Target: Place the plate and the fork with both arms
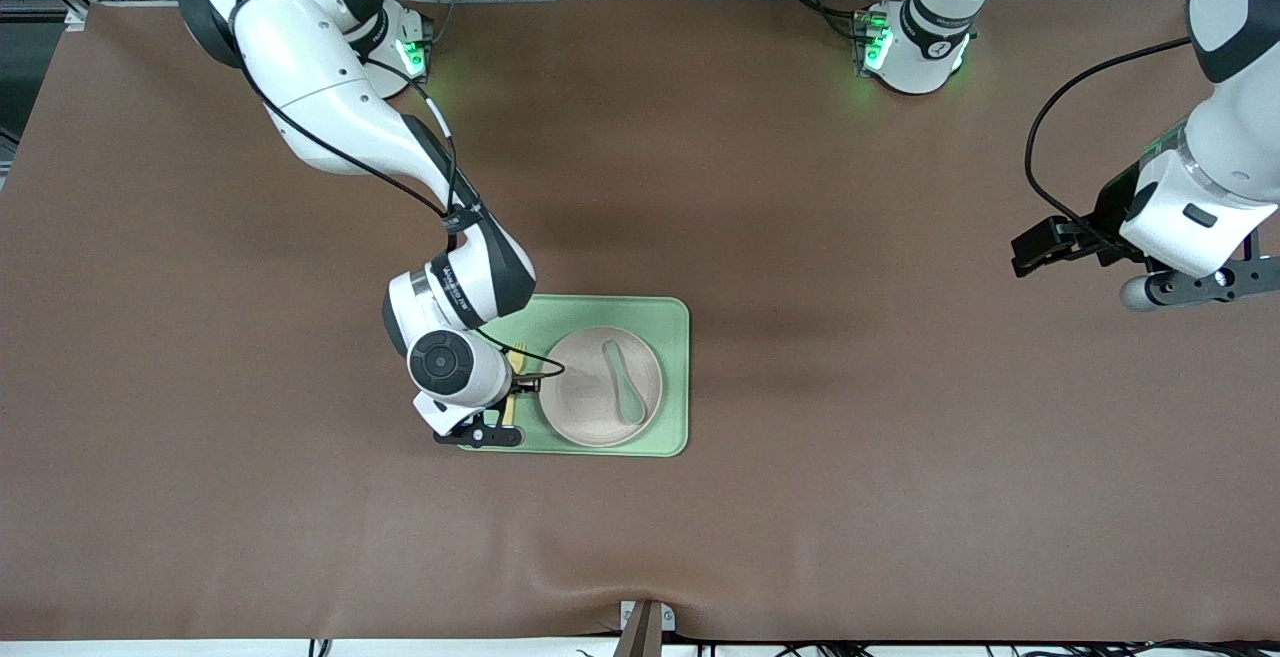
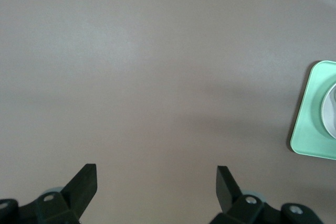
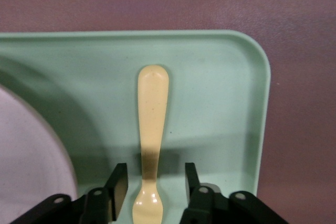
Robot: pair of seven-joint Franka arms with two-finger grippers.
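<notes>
The pale speckled plate (image 1: 585, 402) lies in the light-green tray (image 1: 672, 337), with a teal spoon (image 1: 622, 382) on it. The yellow fork (image 1: 517, 354) lies flat in the tray beside the plate, toward the right arm's end. My right gripper (image 1: 512, 382) is low over the fork. In the right wrist view the right gripper (image 3: 152, 174) is open, one finger on each side of the fork's (image 3: 153, 114) neck, with gaps on both sides. The plate's edge (image 3: 26, 156) shows beside it. My left gripper (image 1: 1025, 249) waits open and empty over bare table (image 2: 156, 174).
The tray (image 3: 220, 77) has a low raised rim close to the fork. The tray's corner (image 2: 310, 124) and the plate's edge (image 2: 331, 111) show in the left wrist view. Brown mat covers the table (image 1: 800, 237). A clamp (image 1: 645, 622) sits at the table's near edge.
</notes>
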